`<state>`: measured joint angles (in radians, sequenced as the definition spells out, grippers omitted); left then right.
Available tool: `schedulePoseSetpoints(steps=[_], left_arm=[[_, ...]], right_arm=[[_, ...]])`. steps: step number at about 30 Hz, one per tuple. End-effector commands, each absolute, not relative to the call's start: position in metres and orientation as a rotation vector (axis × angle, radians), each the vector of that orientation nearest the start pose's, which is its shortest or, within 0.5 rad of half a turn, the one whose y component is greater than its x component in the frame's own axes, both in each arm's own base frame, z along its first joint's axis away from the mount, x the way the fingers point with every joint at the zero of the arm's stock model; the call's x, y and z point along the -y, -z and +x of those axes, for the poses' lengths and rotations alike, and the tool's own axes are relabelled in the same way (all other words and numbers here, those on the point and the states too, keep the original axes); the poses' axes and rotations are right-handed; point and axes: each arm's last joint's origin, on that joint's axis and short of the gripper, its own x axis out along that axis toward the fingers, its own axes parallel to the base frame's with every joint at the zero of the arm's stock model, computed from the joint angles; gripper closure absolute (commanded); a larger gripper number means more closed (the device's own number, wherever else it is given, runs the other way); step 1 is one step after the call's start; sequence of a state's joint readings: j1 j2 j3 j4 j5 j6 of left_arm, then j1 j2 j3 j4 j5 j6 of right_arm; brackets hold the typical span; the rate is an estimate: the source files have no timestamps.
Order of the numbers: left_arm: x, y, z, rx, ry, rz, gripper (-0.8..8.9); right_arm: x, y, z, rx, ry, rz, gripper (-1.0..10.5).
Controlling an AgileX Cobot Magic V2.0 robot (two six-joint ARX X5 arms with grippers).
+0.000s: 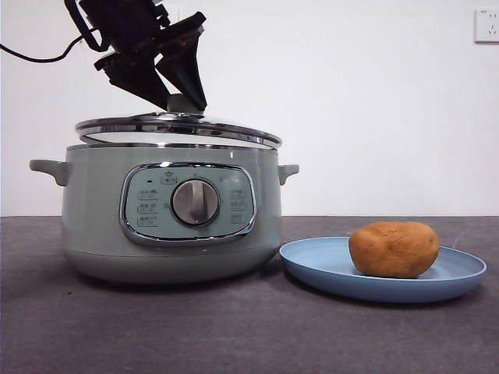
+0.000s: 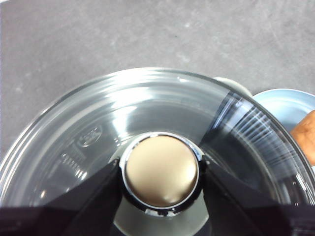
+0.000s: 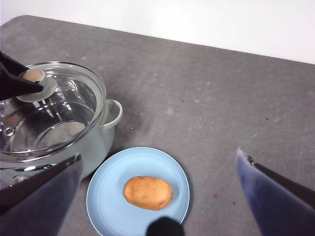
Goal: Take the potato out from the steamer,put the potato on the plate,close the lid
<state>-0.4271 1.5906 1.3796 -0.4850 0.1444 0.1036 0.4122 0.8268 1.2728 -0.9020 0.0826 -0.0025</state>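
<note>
The pale-green steamer (image 1: 93, 218) stands on the left of the table. The glass lid (image 1: 179, 128) lies slightly tilted just over its rim. My left gripper (image 1: 183, 101) comes down from above and is shut on the lid's knob (image 2: 161, 169), one jaw on each side. The orange-brown potato (image 1: 394, 249) lies on the light-blue plate (image 1: 312, 269) to the right of the steamer. My right gripper (image 3: 159, 155) is open and empty, high above the plate (image 3: 113, 187) and the potato (image 3: 147, 192).
The table is dark grey (image 1: 234, 335), with a white wall behind it. A black cable (image 1: 39, 56) hangs at the upper left. A wall socket (image 1: 487, 23) is at the upper right.
</note>
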Motion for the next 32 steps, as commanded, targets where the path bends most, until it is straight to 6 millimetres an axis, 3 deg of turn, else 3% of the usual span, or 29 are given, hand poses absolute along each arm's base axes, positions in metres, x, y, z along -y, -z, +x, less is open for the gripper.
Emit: schedulePoseSetpoints(steps=[1, 18, 32], left_arm=[[0.147, -0.319, 0.317, -0.639, 0.582, 0.183, 8.22], [0.143, -0.297, 0.310, -0.770, 0.608, 0.183, 8.22], [0.139, -0.297, 0.312, -0.772, 0.579, 0.184, 7.95]], right_arm=[[-0.047, -0.413, 0.114, -0.448, -0.316, -0.103, 3.5], [-0.047, -0.413, 0.114, -0.448, -0.317, -0.103, 3.5], [-0.047, -0.413, 0.114, -0.452, -0.315, -0.085, 3.5]])
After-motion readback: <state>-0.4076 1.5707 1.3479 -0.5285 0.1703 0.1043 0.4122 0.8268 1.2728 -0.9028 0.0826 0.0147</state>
